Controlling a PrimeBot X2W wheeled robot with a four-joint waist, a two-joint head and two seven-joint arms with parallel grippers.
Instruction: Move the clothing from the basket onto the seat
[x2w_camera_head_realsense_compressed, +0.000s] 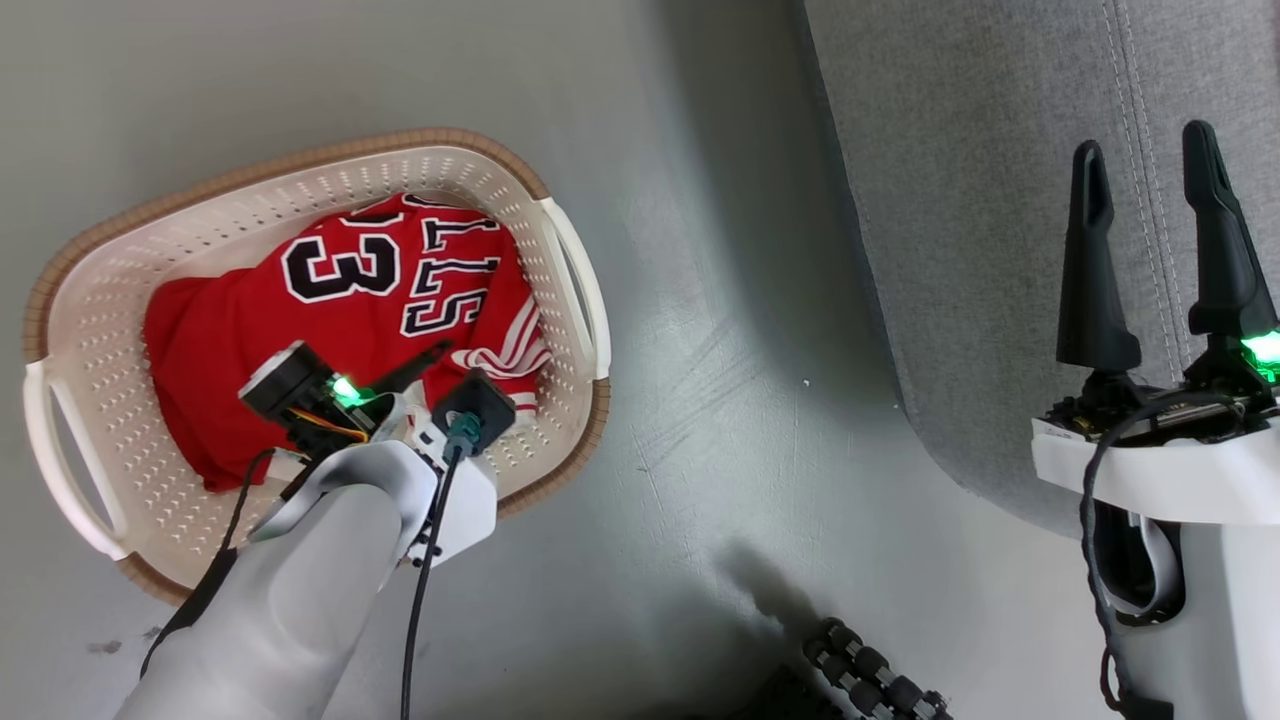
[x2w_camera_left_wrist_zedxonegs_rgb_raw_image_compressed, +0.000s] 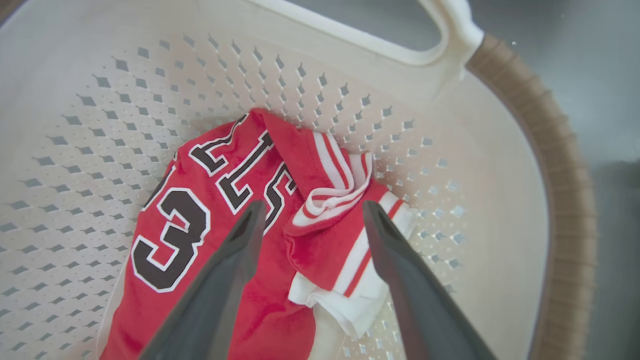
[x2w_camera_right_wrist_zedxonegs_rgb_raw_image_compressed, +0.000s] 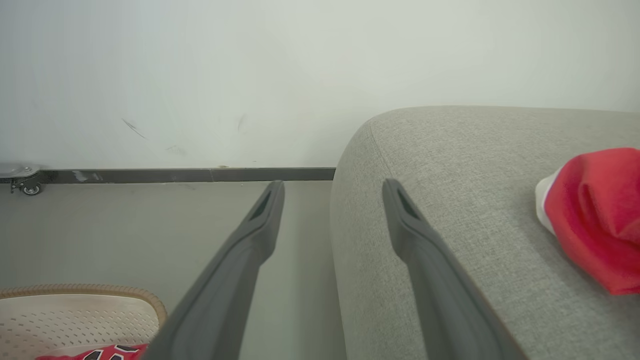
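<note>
Grey woven seat (x2w_camera_head_realsense_compressed: 1000, 200) is the biggest thing here and the drop target. It sits right of the basket with a strip of bare floor (x2w_camera_head_realsense_compressed: 700, 400) between them, so I'd guess a short swing across does the transfer. One red garment (x2w_camera_right_wrist_zedxonegs_rgb_raw_image_compressed: 595, 220) lies bunched on the cushion top, well in from the rounded corner.

Basket (x2w_camera_head_realsense_compressed: 470, 170) is on the floor, cream perforated walls, brown rim, long axis handle to handle, running lower left to upper right in the head view.

Jersey (x2w_camera_head_realsense_compressed: 330, 330) is in the basket, spread flat-ish over the bottom. Its long axis follows the basket's. Printed "3" and block letters face up toward the far wall. Striped white trim is folded into a raised lump at the end by the right-hand handle. That lump looks like the easiest pinch point, the only part standing proud of the floor of the basket.

Left claw (x2w_camera_left_wrist_zedxonegs_rgb_raw_image_compressed: 314, 210) is down inside the basket, jaws spread wide, one finger each side of the striped lump. Nothing pinched. Can't tell if the tips touch cloth.

Right claw (x2w_camera_head_realsense_compressed: 1144, 140) is parked over the seat's near edge, jaws apart, empty. Probably just kept clear of the left arm's path.
</note>
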